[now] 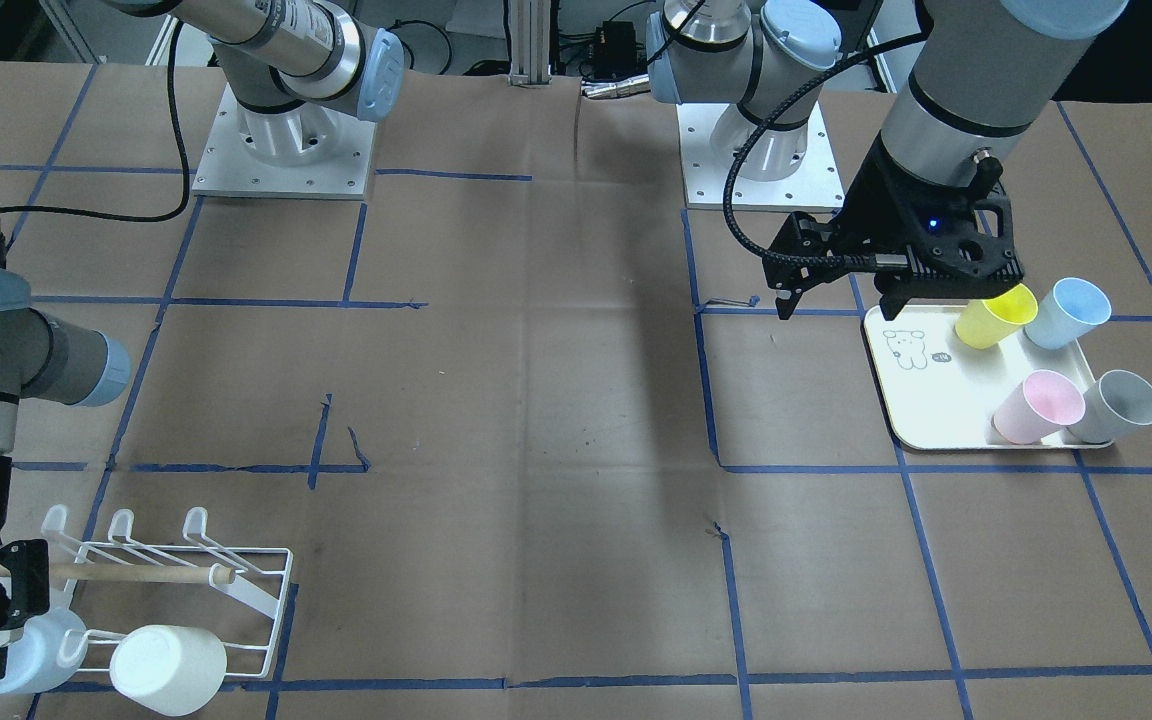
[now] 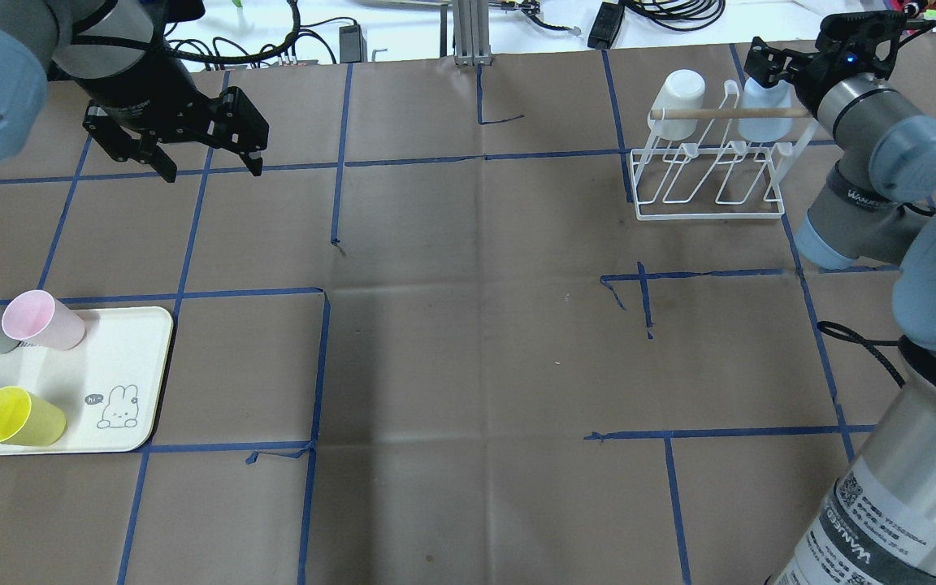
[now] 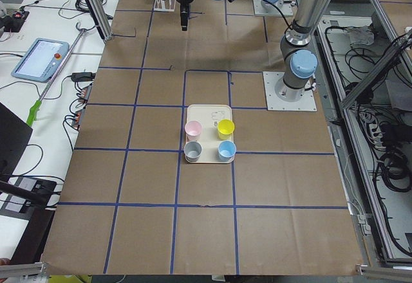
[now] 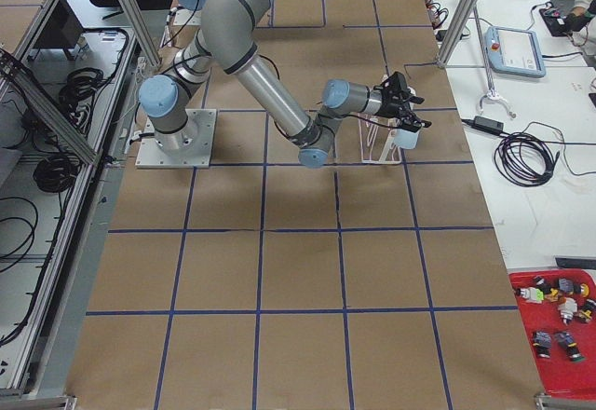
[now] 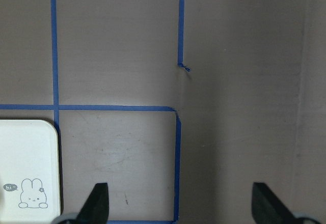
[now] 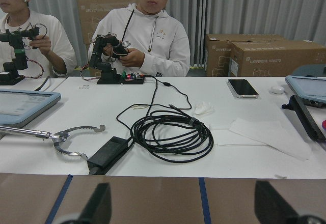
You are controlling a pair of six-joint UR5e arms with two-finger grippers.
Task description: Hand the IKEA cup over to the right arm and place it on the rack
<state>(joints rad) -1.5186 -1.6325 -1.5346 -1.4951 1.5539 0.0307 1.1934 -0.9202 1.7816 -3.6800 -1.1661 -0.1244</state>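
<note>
Brown paper [image 6: 137,199] gridded with blue tape [image 6: 203,198] lies under the right pincer [image 6: 184,206]. Straight ahead of it stands a white bench [image 6: 244,152] carrying a coiled black cable [image 6: 173,135]. Farther ahead are cardboard boxes [image 6: 265,53] and a grey pleated curtain [image 6: 244,5].

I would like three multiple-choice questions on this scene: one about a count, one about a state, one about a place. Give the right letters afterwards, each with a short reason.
1. How many cups are on the tray? A two, B four, C six.
2. The left gripper is: A open and empty, B shut on a cup, C shut on nothing.
3. Where is the white cup? A on the tray, B in the left gripper, C on the rack.

1 B: yellow cup, blue cup, pink cup and grey cup are on it.
2 A: its fingers stand wide apart, only table between them.
3 C: it sits on the rack.
</note>
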